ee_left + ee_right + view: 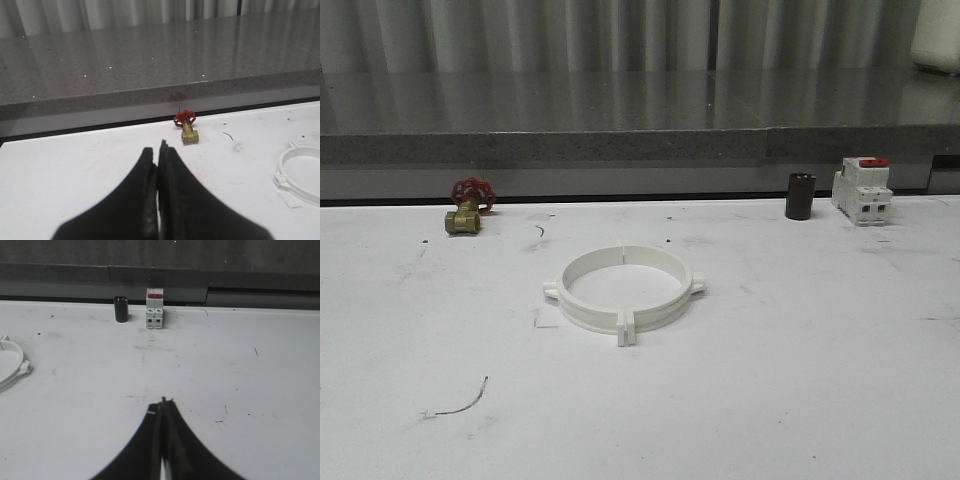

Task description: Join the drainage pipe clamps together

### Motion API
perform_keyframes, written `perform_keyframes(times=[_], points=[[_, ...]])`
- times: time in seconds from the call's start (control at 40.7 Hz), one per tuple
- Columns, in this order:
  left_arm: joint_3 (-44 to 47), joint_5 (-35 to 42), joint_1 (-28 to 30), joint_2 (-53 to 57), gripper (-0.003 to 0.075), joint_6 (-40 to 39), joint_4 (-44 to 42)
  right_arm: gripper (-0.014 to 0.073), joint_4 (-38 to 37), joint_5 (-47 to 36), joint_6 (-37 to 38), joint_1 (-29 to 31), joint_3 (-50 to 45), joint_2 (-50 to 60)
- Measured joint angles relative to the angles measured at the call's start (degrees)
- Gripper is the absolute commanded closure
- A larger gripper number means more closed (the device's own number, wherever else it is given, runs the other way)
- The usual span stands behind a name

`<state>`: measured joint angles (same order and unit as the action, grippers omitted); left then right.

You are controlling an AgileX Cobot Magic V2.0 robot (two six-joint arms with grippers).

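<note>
A: Where do the drainage pipe clamps (624, 288) sit?

B: Near the middle of the white worktop (800, 380) in the front view; the two white half-bands meet as one wide ring lying flat, flat end tabs pressed side by side at 6 o'clock, a thin seam at 12 o'clock, small lugs at 3 and 9 o'clock; whether the halves are latched I cannot tell.

A: And around it?

B: A brass valve (466, 209) with a red handwheel stands toward 10 o'clock from the ring, near the far edge; a short black cylinder (800, 195) and a white circuit breaker (862, 189) with a red switch stand toward 2 o'clock, just beside each other; a grey stone ledge (620, 125) runs behind.

A: The claws?

B: The left claw (159, 150) has its dark fingers pressed together, nothing between them, well apart from the ring; the valve lies beyond its tips; the right claw (162, 405) is likewise pressed together and empty over bare worktop, the breaker and cylinder far ahead of it.
</note>
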<state>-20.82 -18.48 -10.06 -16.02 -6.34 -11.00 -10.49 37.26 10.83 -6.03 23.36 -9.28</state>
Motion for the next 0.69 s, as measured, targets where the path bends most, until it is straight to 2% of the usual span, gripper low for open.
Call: perform_keyframes(times=[0.688], points=[[0.0,0.0,0.0,0.0,0.0741,0.0,0.0,0.0656,-0.11,-0.71,0.0,0.0,-0.24,0.03]])
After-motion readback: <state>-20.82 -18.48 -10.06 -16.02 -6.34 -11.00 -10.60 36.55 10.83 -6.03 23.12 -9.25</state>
